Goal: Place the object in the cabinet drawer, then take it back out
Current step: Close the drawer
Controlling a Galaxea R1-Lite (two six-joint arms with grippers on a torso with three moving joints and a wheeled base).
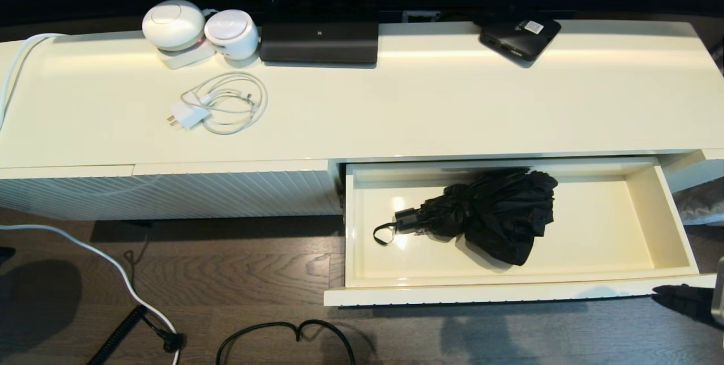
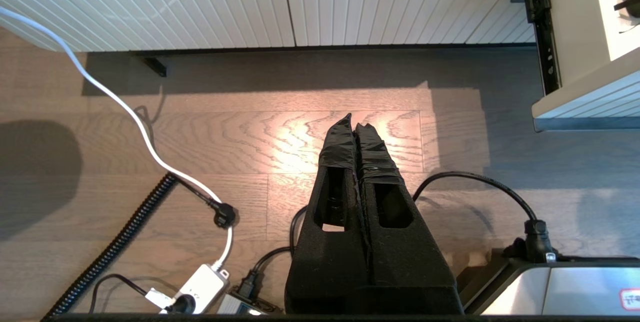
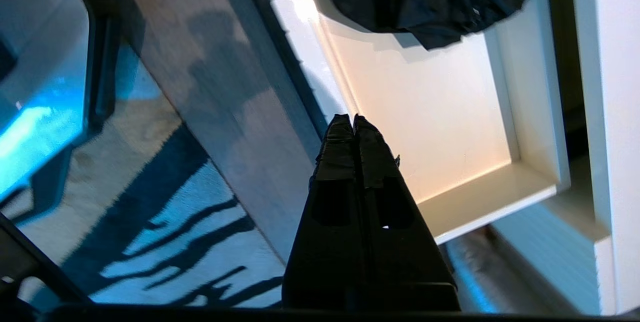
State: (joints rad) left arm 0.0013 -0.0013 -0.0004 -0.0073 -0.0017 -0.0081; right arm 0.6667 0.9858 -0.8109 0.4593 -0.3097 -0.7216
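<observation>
Umbrella (image 1: 492, 212) lies in the pulled-out cabinet drawer (image 1: 639, 277), handle pointing left. My right gripper (image 3: 354, 118) is pinched closed, empty, off the drawer's near right corner. Left gripper (image 2: 355, 120) closed too, above the floor.

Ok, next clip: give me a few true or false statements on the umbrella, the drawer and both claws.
1. The black folding umbrella lies inside the open cream-white drawer. True.
2. The right claw grips the umbrella. False: it is shut on nothing, above the drawer's front edge, apart from the umbrella.
3. The umbrella's thin wrist loop points toward the drawer's left end. True.
4. The left claw is open over the drawer. False: it is shut, over the wooden floor.
5. A white charger with coiled cable lies in the drawer. False: it lies on the cabinet top.
</observation>
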